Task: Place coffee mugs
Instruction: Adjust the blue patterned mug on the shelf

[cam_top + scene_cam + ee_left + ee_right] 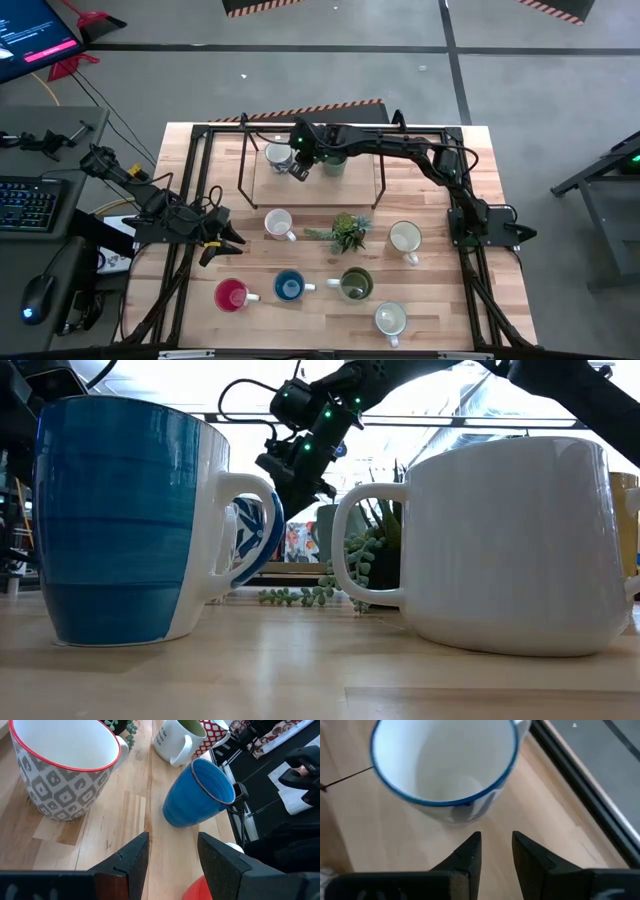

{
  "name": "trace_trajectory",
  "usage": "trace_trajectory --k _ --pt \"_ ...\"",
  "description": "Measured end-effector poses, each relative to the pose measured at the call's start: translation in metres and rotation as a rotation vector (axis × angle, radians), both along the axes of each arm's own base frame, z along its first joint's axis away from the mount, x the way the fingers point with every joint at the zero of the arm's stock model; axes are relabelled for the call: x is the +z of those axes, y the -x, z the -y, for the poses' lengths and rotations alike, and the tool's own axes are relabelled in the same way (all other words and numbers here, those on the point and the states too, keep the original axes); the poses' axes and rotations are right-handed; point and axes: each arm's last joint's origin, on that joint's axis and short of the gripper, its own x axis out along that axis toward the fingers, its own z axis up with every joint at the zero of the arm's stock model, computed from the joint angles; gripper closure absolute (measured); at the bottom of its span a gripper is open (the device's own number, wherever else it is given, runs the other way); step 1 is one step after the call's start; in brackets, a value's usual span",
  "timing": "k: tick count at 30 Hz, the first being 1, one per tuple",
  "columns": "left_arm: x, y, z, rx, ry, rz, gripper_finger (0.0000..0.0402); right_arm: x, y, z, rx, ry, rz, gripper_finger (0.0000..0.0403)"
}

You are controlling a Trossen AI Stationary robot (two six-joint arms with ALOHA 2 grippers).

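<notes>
On the raised shelf at the table's far side stand a white mug with a blue rim (278,155) (442,765) and a teal mug (333,164). My right gripper (298,170) (496,842) hovers open just beside the blue-rimmed mug, which stands upright on its base. Lower on the table stand a grey-patterned red-rimmed mug (278,224) (65,765), a red mug (232,294), a blue mug (290,287) (197,795), an olive mug (356,284) and two white mugs (405,237) (390,319). My left gripper (228,243) (173,845) waits open near the table's left side.
A small spiky green plant (347,232) sits mid-table between the patterned mug and a white mug. The shelf's dark metal frame (240,160) stands around the right gripper. In the low view the blue mug (130,520) and a white mug (510,540) fill the foreground.
</notes>
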Motion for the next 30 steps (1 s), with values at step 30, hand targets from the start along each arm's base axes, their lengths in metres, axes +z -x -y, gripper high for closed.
trace_trajectory --k 30 --pt "0.0 0.0 0.0 0.0 0.0 0.0 0.0243 0.0082 -0.0092 0.0014 0.04 -0.004 0.134 0.0373"
